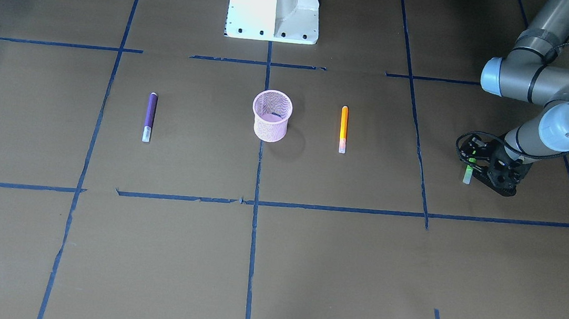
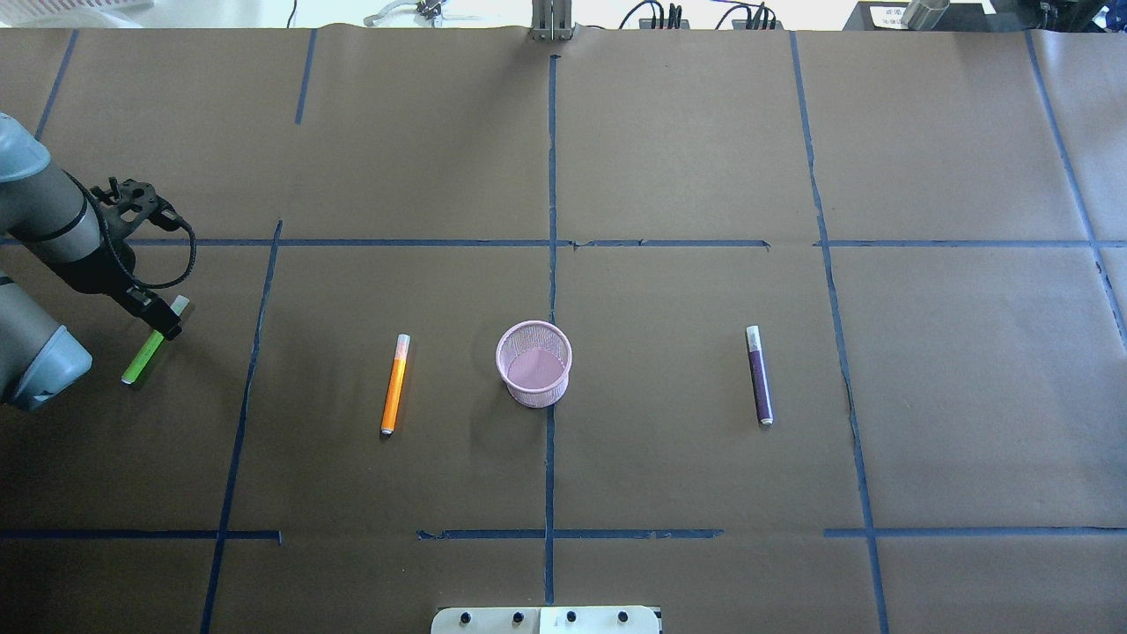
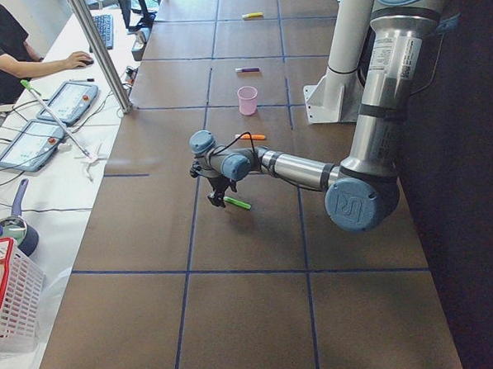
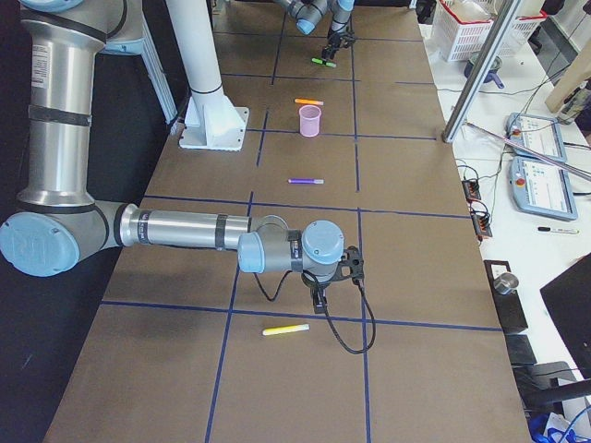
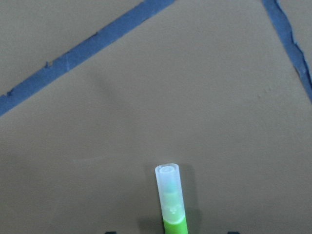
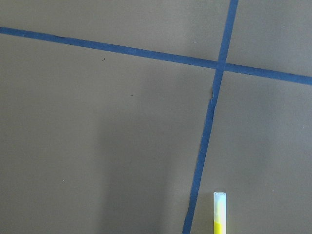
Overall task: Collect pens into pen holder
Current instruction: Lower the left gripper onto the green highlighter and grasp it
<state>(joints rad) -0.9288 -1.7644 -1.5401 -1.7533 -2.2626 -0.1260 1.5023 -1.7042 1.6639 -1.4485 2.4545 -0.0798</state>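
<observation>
The pink mesh pen holder (image 2: 534, 363) stands upright at the table's middle, also in the front view (image 1: 271, 118). The orange pen (image 2: 395, 384) lies to its left and the purple pen (image 2: 759, 374) to its right, both flat on the table. The green pen (image 2: 141, 365) lies at the far left. My left gripper (image 2: 164, 324) is low over it, open, with the jaws either side of the pen near its pale end (image 5: 168, 180). My right gripper (image 4: 319, 303) hovers beside a yellow pen (image 4: 285, 329); it is open.
The robot's white base (image 1: 274, 5) stands behind the cup. Blue tape lines (image 2: 550, 220) grid the brown table. An operator (image 3: 8, 48) sits at a side bench with tablets, and a white basket (image 3: 9, 304) stands near that end.
</observation>
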